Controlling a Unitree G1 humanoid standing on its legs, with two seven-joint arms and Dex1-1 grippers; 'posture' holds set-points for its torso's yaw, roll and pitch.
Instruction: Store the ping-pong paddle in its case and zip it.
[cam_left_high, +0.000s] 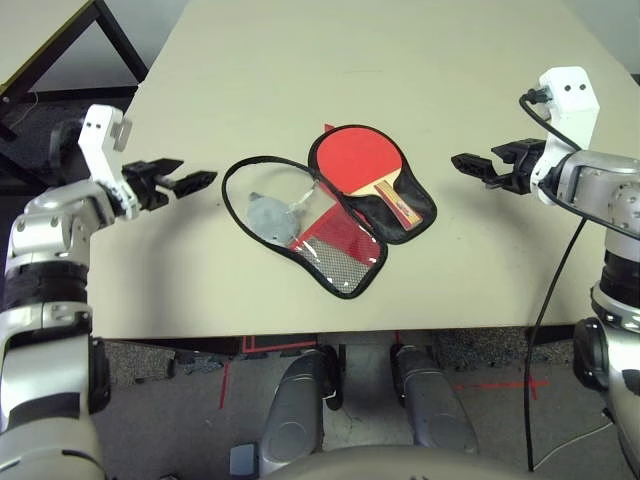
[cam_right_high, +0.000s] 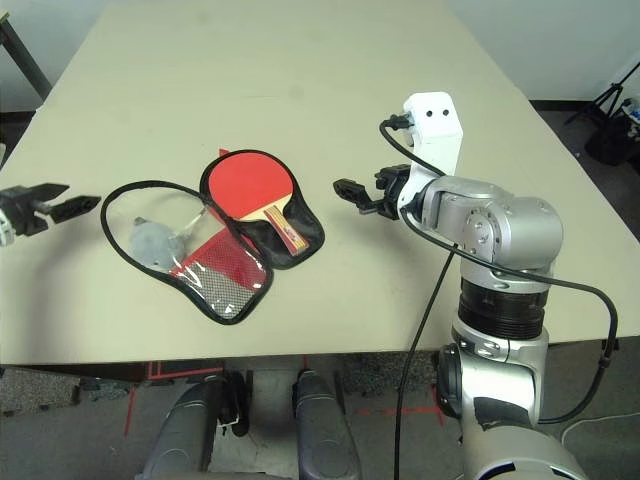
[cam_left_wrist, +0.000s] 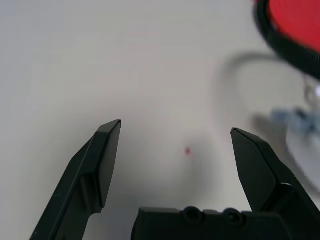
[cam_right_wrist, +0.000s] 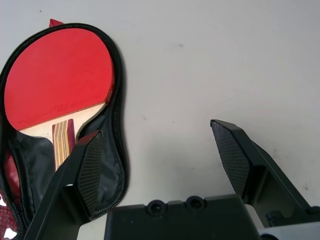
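The ping-pong paddle (cam_left_high: 362, 160) lies red face up inside the right half of the case (cam_left_high: 420, 212), which lies unzipped and spread open in the middle of the table; its wooden handle (cam_left_high: 395, 200) points toward the front right. The case's left flap (cam_left_high: 335, 245) stands partly raised, showing red fabric and mesh, with a loose black zipper edge looping out to the left. My left gripper (cam_left_high: 200, 181) hovers open to the left of that loop. My right gripper (cam_left_high: 462, 162) hovers open just right of the case, holding nothing; the right wrist view has the paddle (cam_right_wrist: 55, 80) ahead of its fingers.
A small pale grey lump (cam_left_high: 268, 212) on a string rests inside the zipper loop. The beige table (cam_left_high: 300, 60) stretches bare behind the case. A dark frame (cam_left_high: 40, 60) stands off the table's far left corner. A black cable (cam_left_high: 550, 290) hangs from my right wrist.
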